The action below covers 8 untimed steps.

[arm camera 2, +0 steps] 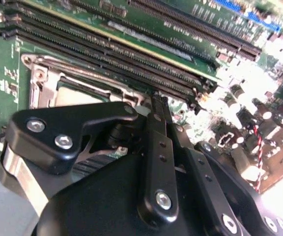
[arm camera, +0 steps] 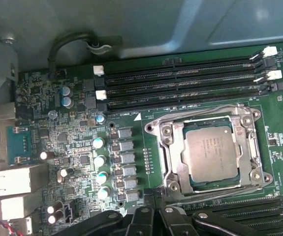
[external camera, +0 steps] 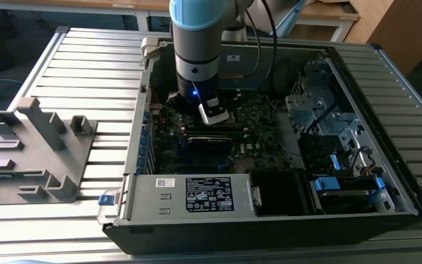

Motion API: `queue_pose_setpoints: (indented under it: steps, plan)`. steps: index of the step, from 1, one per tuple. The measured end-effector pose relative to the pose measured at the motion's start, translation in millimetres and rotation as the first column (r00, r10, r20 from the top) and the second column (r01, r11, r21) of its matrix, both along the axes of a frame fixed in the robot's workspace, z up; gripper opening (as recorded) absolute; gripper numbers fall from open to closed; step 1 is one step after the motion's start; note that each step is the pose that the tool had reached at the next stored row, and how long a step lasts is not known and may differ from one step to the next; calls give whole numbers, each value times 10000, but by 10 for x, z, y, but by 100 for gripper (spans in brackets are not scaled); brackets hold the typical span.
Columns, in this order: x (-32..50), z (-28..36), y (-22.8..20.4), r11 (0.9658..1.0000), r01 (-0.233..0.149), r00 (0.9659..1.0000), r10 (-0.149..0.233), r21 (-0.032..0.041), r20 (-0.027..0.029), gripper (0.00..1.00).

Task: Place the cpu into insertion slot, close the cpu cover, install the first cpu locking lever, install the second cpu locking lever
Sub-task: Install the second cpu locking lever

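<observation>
A grey slatted metal table [external camera: 72, 66] fills the scene, with wooden furniture at the far edge. On it lies an open black computer case [external camera: 270, 220], its side off, so the green circuit board [external camera: 255, 118] inside faces up. On the exterior view's left, well apart from the case, stands a grey plastic fixture [external camera: 35, 148] with upright blocks.

The robot arm [external camera: 196, 38] reaches down into the far left part of the case. Its gripper [external camera: 214, 116] hangs low over the board, close to the socket area. In the second wrist view the gripper [arm camera 2: 158, 101] shows black linkages and fingers [arm camera 2: 157, 123] drawn close together, with nothing seen between them; the tips sit just beside the edge of the socket, and whether they touch anything there cannot be told.

In the first wrist view the cpu [arm camera: 211, 153] lies flat in the socket, its dull metal top facing up. The cpu cover [arm camera: 173, 152], a silvery frame, lies down around the chip, which shows through its window. Thin wire levers [arm camera: 215, 196] run along the sides of the frame; whether they are latched cannot be told. Long black memory slots [arm camera: 180, 81] run just beyond the socket, and small round capacitors [arm camera: 99, 162] stand beside it.
</observation>
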<state>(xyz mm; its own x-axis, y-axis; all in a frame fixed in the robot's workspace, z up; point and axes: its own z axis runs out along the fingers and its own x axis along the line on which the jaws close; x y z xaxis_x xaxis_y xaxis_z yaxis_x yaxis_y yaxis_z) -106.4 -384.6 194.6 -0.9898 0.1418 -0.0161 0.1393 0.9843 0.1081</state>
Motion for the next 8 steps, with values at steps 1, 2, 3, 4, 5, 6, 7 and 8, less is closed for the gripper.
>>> queue_pose_setpoints:
  steps: [1, 2, 3, 4, 5, 6, 7, 8]
  plan:
    - [-1, 0, 0, 10000, -1, 10000, 1, -1, 0, 10]
    - [-1, 0, -1, 10000, -1, 10000, 1, 0, 0, 10]
    - [-2, 3, -1, 10000, 0, 10000, 0, 0, 1, 10]
    - [-2, 13, -1, 10000, 1, 10000, -1, 3, 3, 10]
    - [-2, 37, 0, 10000, 1, 10000, -1, 5, 3, 10]
    - [-1, 70, 0, 10000, 0, 10000, 0, 4, 3, 10]
    - [-2, 107, 0, 10000, 1, 10000, -1, 1, 2, 10]
    - [-2, 144, 0, 10000, 1, 10000, -1, 1, 2, 10]
